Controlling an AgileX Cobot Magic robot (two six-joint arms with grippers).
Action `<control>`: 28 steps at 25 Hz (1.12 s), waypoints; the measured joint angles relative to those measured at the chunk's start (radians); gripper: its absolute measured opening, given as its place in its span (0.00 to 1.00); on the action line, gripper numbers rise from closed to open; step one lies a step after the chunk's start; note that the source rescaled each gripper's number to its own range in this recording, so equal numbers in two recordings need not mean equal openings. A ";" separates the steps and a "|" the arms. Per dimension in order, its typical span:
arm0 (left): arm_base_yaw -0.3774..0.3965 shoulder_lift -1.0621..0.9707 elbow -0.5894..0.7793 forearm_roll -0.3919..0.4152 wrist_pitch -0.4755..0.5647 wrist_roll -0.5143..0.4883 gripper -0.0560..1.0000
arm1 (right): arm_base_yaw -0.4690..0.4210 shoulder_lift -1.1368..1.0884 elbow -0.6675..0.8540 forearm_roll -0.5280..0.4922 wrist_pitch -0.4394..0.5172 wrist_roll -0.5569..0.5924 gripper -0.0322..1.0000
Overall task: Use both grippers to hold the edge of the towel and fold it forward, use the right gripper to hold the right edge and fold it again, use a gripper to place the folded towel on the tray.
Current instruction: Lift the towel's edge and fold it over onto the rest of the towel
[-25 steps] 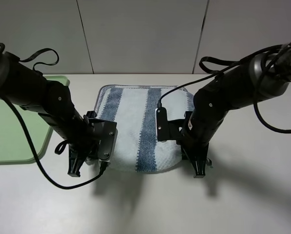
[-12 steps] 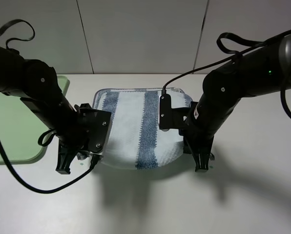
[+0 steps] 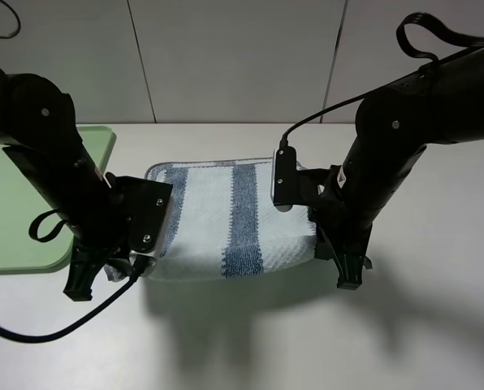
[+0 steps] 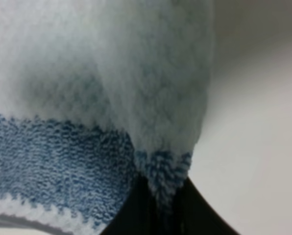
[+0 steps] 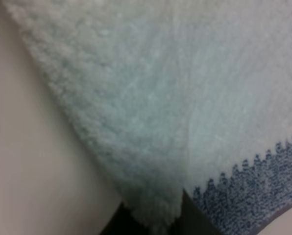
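Exterior high, towel: soft waffle-textured towel with blue-grey and pale stripes (image 3: 218,223), near edge raised off the white counter (image 3: 242,341), stretched between both sets of fingers; far part looks to rest on the counter.
Exterior high, left fingers: black left fingers (image 3: 81,280) pinched together at the towel's near-left corner, tips down.
Exterior high, right fingers: black right fingers (image 3: 347,272) pinched together at the near-right corner, tips down.
Exterior high, tray: flat pale green plastic tray (image 3: 23,211), outboard of the left fingers, apart from the towel.
Left wrist, grip: fingers clamped on a towel fold; blue-grey stripe (image 4: 48,161) right at the tips.
Right wrist, grip: fingers clamped on pale cloth; blue-grey stripe (image 5: 278,218) just beside them.
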 joint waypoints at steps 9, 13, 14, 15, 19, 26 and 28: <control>-0.001 -0.081 0.000 -0.004 0.093 -0.037 0.06 | 0.000 -0.063 0.000 0.035 0.114 0.059 0.04; -0.001 -0.110 0.000 -0.013 0.139 -0.041 0.06 | 0.000 -0.097 0.000 0.048 0.158 0.079 0.04; -0.001 -0.116 0.000 -0.015 0.149 -0.044 0.06 | 0.000 -0.109 0.000 0.050 0.170 0.081 0.04; -0.001 -0.121 0.000 -0.018 0.162 -0.044 0.06 | 0.000 -0.119 0.000 0.053 0.181 0.083 0.04; -0.002 -0.155 0.000 -0.029 0.210 -0.044 0.06 | 0.000 -0.172 0.000 0.066 0.222 0.087 0.04; -0.003 -0.227 0.000 -0.076 0.279 -0.054 0.05 | 0.000 -0.233 0.000 0.093 0.295 0.106 0.04; -0.003 -0.252 0.000 -0.082 0.291 -0.069 0.05 | 0.000 -0.247 0.000 0.103 0.316 0.120 0.04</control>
